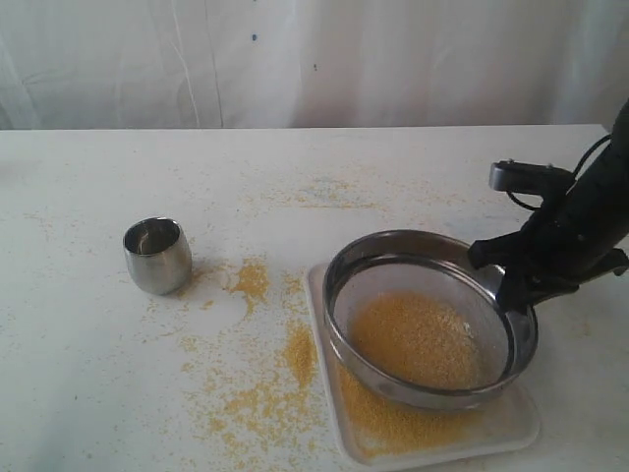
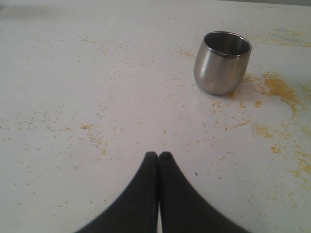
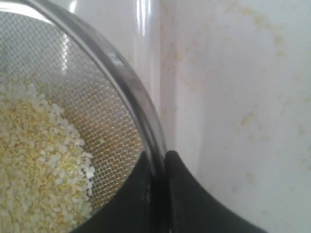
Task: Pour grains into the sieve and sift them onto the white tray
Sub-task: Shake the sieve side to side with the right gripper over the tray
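Jaws of the right gripper (image 3: 159, 165) are pinching the rim of the sieve (image 1: 423, 244) at its right edge, one black finger inside the ring and one outside. The left gripper (image 2: 158, 156) is hanging over the table (image 1: 59, 344) with its fingers pressed together on nothing. The sieve is sitting over the white tray (image 1: 516, 425) with its open side facing up. Being round, it is showing no long axis, and whether it is touching the tray cannot be told.

The exterior view is showing yellow meal lying on the tray's near side and spilled across the table. The right wrist view alone is resolving the grains (image 1: 418, 339) into pale, coarse kernels mixed with finer yellow ones, on fine grey wire mesh. The left wrist view is showing the rounded, polished steel cup (image 2: 222, 62) standing upright, apart from the closed fingers.
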`<action>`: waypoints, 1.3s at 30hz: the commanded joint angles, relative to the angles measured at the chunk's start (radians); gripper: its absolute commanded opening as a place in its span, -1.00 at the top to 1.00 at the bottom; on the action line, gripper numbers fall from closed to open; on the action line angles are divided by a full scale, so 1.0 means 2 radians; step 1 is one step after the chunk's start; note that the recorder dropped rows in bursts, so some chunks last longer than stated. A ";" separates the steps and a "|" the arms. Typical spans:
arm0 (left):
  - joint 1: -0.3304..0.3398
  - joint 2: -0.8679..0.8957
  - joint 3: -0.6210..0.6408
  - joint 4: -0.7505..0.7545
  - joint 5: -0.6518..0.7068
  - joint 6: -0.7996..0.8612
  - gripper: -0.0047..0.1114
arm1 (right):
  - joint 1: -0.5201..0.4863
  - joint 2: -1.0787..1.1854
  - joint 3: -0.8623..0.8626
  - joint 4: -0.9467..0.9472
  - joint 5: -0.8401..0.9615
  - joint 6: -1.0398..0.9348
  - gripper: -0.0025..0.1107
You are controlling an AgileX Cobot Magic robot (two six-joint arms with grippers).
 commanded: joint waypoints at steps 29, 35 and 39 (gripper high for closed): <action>-0.003 -0.002 0.003 0.002 0.000 0.001 0.92 | 0.009 -0.009 0.004 0.045 0.029 0.030 0.96; -0.003 -0.002 0.003 0.002 0.000 0.001 0.92 | 0.011 -0.013 0.008 0.042 0.040 0.047 0.96; -0.003 -0.002 0.003 0.002 0.000 0.001 0.92 | 0.013 -0.013 0.014 0.049 -0.018 0.006 0.96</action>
